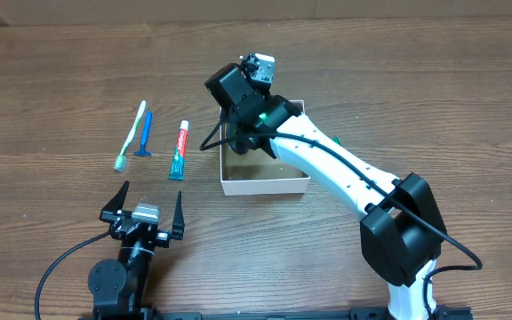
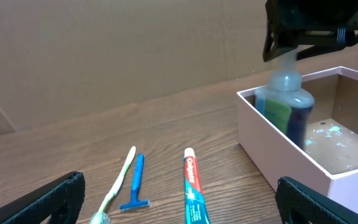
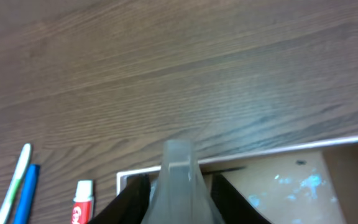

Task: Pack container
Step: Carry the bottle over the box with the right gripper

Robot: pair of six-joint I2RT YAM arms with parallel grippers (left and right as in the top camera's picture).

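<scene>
Inside container (image 1: 265, 185), bottle (image 2: 284, 106) upright, neck up, right end effector (image 3: 179, 196) opening.

Robot lab, prob.: left arm (image 1: 121, 271) & right arm (image 1: 345, 173) at wood-grain table (image 1: 434, 71).

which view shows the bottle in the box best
Left wrist: the bottle is upright in the container, side-on, clear neck and blue body visible. Right wrist shows only its clear top; overhead, the right arm hides it.
</scene>
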